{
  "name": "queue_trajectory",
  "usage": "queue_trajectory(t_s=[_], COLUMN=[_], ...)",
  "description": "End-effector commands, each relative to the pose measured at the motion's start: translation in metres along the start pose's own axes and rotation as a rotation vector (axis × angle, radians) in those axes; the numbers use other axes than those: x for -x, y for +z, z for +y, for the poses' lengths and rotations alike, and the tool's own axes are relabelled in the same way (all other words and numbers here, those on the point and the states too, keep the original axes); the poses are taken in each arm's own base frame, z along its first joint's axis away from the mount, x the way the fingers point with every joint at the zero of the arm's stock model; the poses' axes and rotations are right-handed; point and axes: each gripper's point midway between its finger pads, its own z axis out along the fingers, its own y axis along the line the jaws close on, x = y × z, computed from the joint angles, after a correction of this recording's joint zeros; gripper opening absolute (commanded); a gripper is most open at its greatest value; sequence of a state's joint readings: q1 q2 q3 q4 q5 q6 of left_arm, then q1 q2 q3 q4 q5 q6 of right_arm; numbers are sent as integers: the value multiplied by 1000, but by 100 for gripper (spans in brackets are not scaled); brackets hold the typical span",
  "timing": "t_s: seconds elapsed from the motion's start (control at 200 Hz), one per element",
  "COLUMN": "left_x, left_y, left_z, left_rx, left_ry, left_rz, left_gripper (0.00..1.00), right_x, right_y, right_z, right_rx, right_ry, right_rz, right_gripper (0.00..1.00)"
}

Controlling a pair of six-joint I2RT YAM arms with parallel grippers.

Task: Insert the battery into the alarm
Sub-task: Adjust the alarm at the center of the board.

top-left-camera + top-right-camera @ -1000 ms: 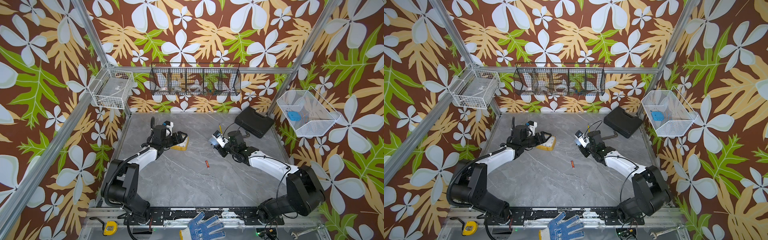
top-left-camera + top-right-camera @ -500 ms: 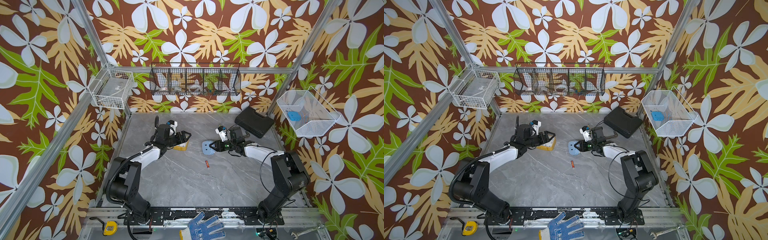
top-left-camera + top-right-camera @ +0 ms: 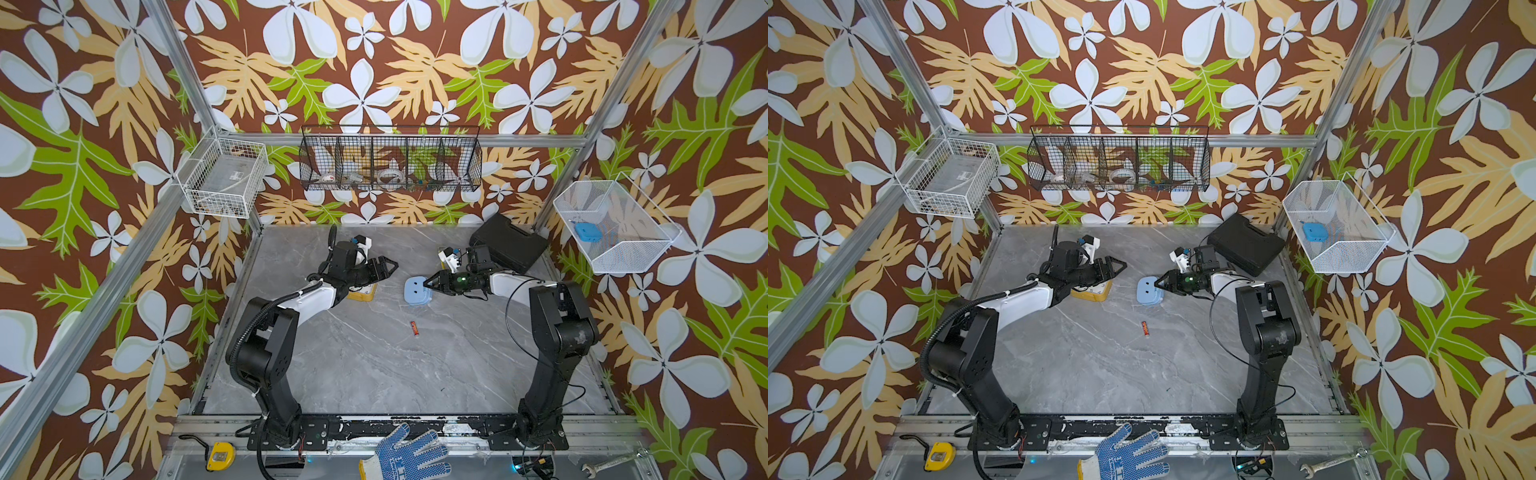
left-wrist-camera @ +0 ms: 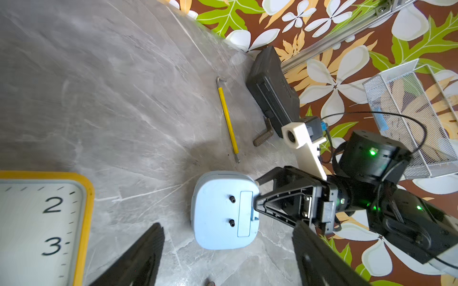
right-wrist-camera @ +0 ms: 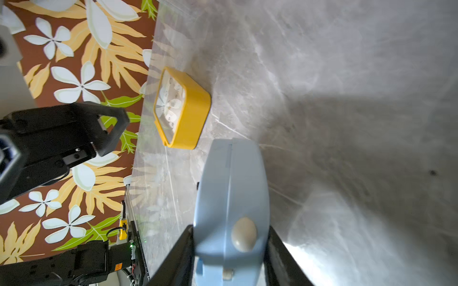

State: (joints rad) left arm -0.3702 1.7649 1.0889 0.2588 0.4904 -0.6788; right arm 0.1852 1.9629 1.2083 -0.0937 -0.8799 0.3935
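Toward the back of the grey marbled surface (image 3: 374, 374), the jaws of the right gripper (image 3: 427, 286) pinched the pale-blue square plastic alarm (image 3: 415, 293), steadying it back-up with its battery cover (image 4: 244, 213) shut, the left gripper (image 3: 386, 272) gaped wide and empty, and the small red battery (image 3: 414, 328) lay loose nearby, so opening that cover seemed the next need.

Robot lab test cell: aluminium frame (image 3: 532, 141), floral-papered walls (image 3: 374, 62), wire basket (image 3: 390, 166), marble-look tabletop (image 3: 374, 365).

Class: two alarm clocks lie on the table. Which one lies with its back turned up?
The light blue clock, held by the right gripper: its knobs and battery cover face up. The yellow clock lies dial up.
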Motion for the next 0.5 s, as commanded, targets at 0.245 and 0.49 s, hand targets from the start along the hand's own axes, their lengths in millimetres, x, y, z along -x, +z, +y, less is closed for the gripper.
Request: queue_trajectory(t_s=[0.245, 0.49], left_x=[-6, -5], left_y=[13, 15], left_z=[0, -9], left_rx=[-34, -84], left_ry=[-37, -58], left_rz=[44, 36], left_gripper=[83, 83], right_x=[-5, 17], right_y=[18, 12], right_z=[-27, -40], right_rx=[20, -58], right_ry=[62, 66], right_rz=[138, 100], right_gripper=[56, 65])
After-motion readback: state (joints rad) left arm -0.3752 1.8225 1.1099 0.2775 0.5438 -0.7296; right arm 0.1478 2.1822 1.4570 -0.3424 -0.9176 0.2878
